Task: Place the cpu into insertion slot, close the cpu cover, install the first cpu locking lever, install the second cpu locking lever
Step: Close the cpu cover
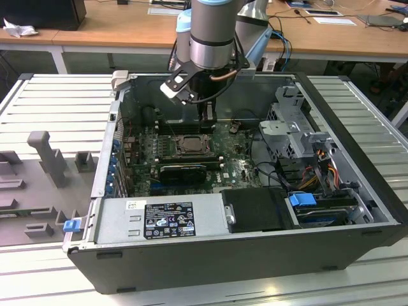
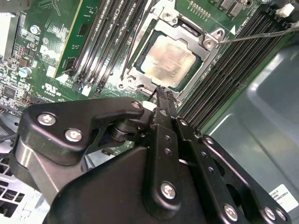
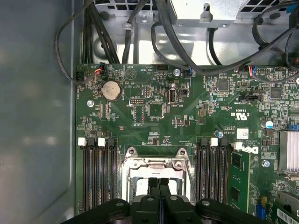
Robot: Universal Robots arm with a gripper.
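Slatted counter (image 1: 57, 95) carries the open case (image 1: 210, 245); I judge the cpu (image 2: 168, 60) seated, cpu cover (image 2: 184, 30) down, levers (image 2: 257, 35) unlatched. End effector (image 1: 207, 126), fingers together, hangs at the cpu's 1 o'clock in the exterior view.

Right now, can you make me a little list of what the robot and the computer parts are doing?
place: open dark grey computer case on a slatted metal table
board: green motherboard inside the case
chip: flat, pale silver square cpu, showing through the cover's window
cover: thin silver metal cpu cover, lying down flat around the chip
robot: black gripper, fingers together, tip at the cover's edge
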